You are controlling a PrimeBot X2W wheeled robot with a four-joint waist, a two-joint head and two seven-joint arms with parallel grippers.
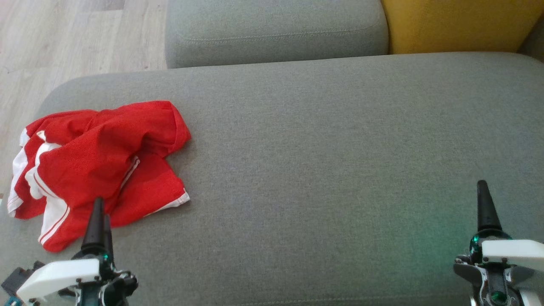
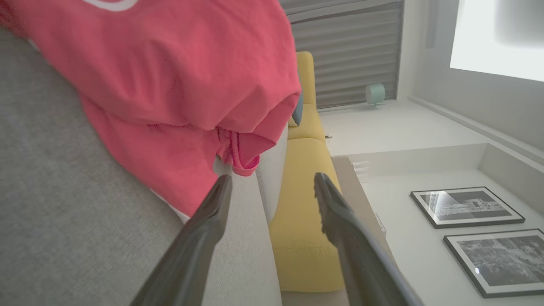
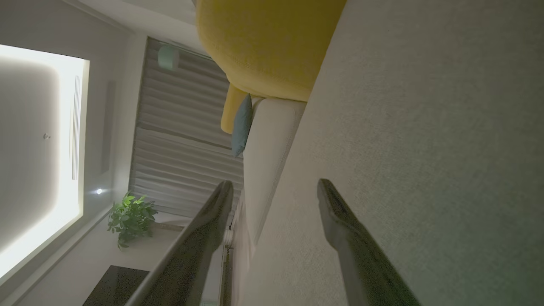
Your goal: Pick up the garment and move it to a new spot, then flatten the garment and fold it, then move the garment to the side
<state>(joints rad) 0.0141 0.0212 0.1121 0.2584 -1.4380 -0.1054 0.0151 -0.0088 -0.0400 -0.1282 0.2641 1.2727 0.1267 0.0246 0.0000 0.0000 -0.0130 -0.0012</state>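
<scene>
a: start at the left. where is the garment?
b: the red garment (image 1: 97,165), trimmed in white, lies crumpled on the left end of the grey seat cushion (image 1: 331,148). its left edge is close to the cushion's rim, and the pale wooden floor (image 1: 63,38) is beyond that.
a: and the left gripper?
b: the left gripper (image 2: 273,176) is at the near edge of the garment. in the head view its dark fingers overlap the cloth's lower hem. in the left wrist view the 2 fingers stand wide apart with nothing gripped between them, and 1 fingertip is just beside the red fabric. i cannot tell whether it touches the cloth.
a: the middle of the seat?
b: plain grey fabric. a grey back cushion (image 1: 276,29) sits behind it, and a yellow cushion (image 1: 459,23) is to the right of that.
a: the right side?
b: the right gripper (image 3: 276,182) hovers at the lower right of the head view, well apart from the garment. its wrist view shows both fingers spread wide, holding nothing, with the seat fabric alongside.
a: anything further off?
b: the left wrist view catches 2 framed pictures (image 2: 465,206) on a white wall. the right wrist view shows a green plant (image 3: 129,216) near slatted blinds.
</scene>
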